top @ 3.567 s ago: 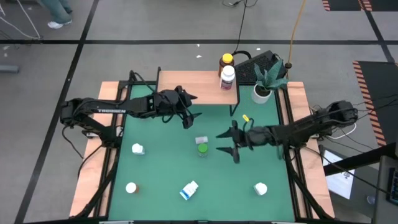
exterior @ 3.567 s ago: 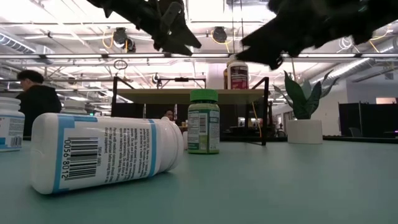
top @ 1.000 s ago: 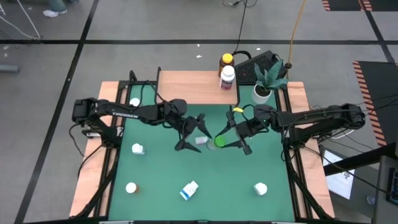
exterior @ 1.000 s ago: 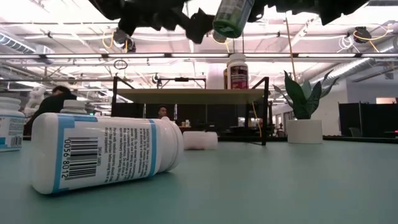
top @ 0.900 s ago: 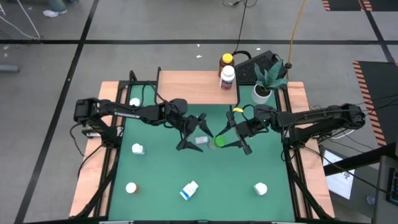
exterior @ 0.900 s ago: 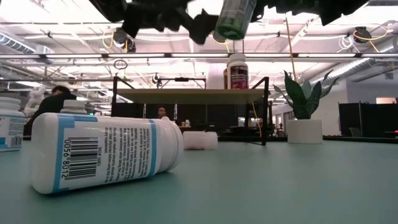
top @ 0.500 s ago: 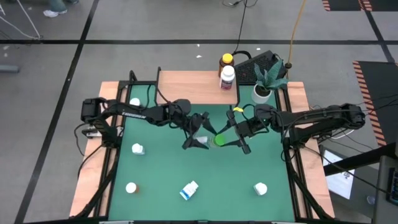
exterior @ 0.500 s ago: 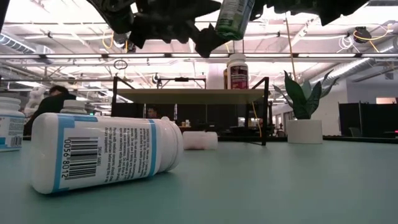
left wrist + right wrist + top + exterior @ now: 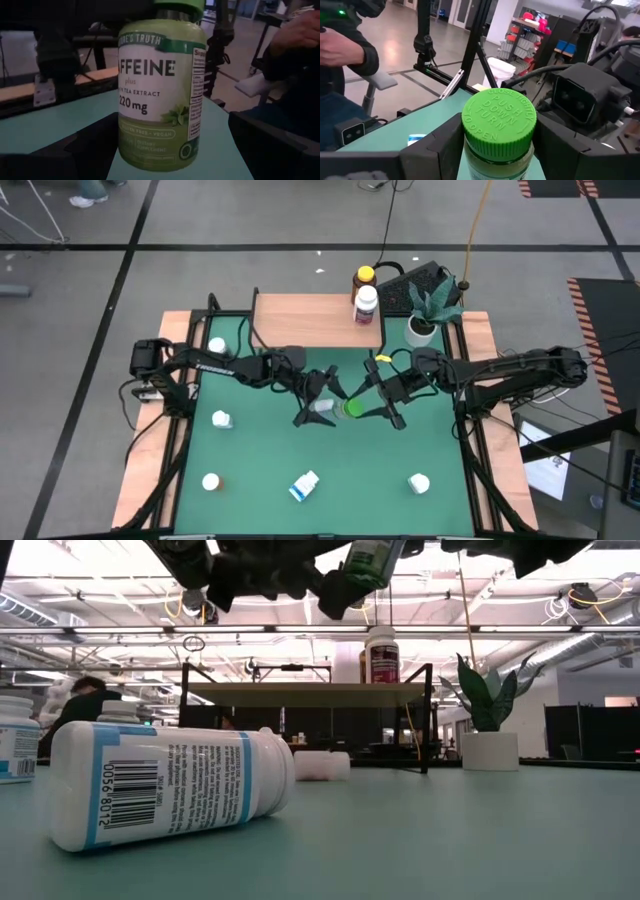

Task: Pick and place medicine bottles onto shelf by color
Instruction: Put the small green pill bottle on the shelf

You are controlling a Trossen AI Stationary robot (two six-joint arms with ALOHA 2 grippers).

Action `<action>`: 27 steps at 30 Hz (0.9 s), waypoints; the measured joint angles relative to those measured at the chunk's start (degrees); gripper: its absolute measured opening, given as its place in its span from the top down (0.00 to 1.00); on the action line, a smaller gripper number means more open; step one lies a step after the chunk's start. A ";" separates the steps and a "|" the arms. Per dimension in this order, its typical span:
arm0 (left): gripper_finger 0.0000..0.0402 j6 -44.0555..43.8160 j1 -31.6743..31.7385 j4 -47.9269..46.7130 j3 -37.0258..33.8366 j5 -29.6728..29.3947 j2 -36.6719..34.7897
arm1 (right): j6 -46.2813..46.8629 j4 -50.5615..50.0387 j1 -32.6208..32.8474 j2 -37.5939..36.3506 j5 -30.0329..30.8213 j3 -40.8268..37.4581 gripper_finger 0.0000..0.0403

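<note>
Bottle (image 9: 351, 408) mid-table, between left tool (image 9: 322, 402) and right tool (image 9: 377, 404); shelf (image 9: 318, 320) behind.

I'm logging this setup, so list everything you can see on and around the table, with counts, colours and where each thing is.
Green bottle: one, green cap, held above mid-table between both grippers.
White bottles: five on the mat; standing at far left, left, near left and near right; one small one on its side under the left gripper.
Blue-labelled bottle: one, white, lying near the front edge.
Shelf: one, light wood, far edge of the table.
Red-labelled bottle: one, white cap, right end of the shelf.
Amber bottle: one, yellow cap, behind it.
Plant pot: one, white, right of the shelf.
Left gripper: open, around the green bottle.
Right gripper: shut on the green bottle.
</note>
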 joint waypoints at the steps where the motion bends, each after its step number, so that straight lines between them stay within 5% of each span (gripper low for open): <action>1: 0.09 0.37 -0.14 0.19 0.00 -0.08 0.00 | 0.00 0.16 0.00 0.00 -0.01 0.04 0.50; 7: 0.11 -0.58 -0.07 1.74 0.00 -0.48 0.00 | 0.16 0.62 -0.02 0.02 0.09 0.04 0.50; 14: 0.28 -1.05 -0.10 1.89 0.00 -7.25 0.00 | 0.08 1.58 -0.02 0.07 0.61 0.04 0.50; 19: 0.37 -0.47 -0.14 1.55 0.00 -11.84 -0.09 | 4.31 2.37 0.00 0.03 6.53 0.04 0.50; 27: 0.27 1.66 -0.23 0.83 0.02 -25.75 -0.59 | 8.99 2.45 -0.02 0.07 15.95 0.04 0.50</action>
